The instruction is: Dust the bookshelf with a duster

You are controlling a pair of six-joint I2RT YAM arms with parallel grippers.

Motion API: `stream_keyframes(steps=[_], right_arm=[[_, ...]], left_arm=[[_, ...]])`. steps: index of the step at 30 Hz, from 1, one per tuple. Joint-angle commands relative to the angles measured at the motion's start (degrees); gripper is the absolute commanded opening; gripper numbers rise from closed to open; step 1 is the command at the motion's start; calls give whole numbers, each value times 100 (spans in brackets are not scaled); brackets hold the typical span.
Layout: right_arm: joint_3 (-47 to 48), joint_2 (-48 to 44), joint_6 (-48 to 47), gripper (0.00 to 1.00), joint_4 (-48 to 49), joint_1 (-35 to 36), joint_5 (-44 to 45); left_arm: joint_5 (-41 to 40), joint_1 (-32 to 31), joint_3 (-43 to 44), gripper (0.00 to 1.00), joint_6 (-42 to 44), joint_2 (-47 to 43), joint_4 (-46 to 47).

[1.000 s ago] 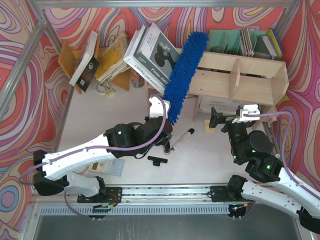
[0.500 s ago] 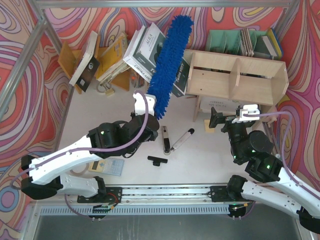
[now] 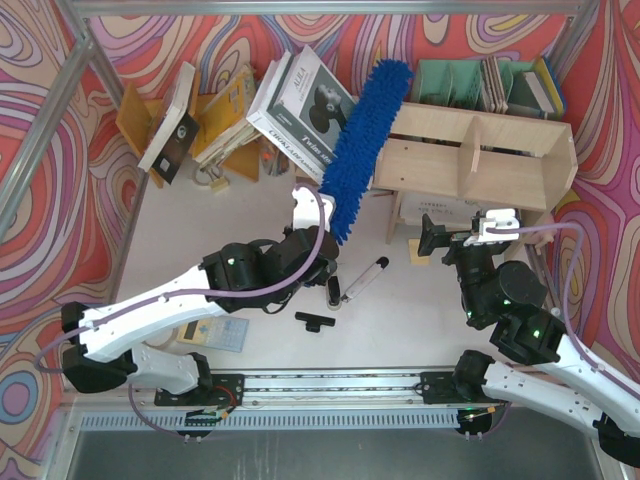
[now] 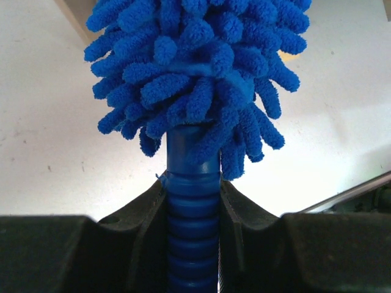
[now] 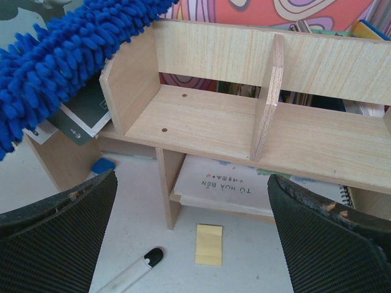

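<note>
White worktop (image 3: 200, 235): left claw (image 4: 193, 195) clamped on fluffy blue microfibre duster (image 3: 362, 140), hiding corner of pale plywood bookshelf (image 3: 500, 170); right claw (image 5: 192, 238) spread apart; half-hidden white booklet (image 5: 220, 183) reading "TU HOA BEN".

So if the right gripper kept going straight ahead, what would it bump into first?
Probably the front of the bookshelf; the right gripper points at it, though depth is unclear.

Blue fluffy duster (image 3: 364, 150) slanted, apparently touching bookshelf (image 3: 512, 172) left end.
</note>
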Motion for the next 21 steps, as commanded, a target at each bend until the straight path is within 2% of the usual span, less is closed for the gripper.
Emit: stream_keyframes(steps=[1, 4, 8, 11, 16, 21], right_arm=[[-38, -26, -85, 99, 177, 1, 88], [-40, -39, -105, 99, 168, -5, 90], [-40, -54, -88, 99, 169, -1, 84], [-26, -57, -70, 99, 156, 1, 75], [-31, -57, -61, 99, 138, 0, 66], [-29, -52, -55, 99, 131, 0, 73]], left_arm=[[281, 44, 126, 0, 120, 60, 421], [248, 39, 166, 0, 312, -82, 405], [-42, 39, -260, 0, 1044, -630, 739], [-325, 38, -1138, 0, 1696, -1446, 1581], [-943, 48, -2884, 0, 2990, -2722, 3620], [-1133, 49, -3886, 0, 4250, -3052, 5356]])
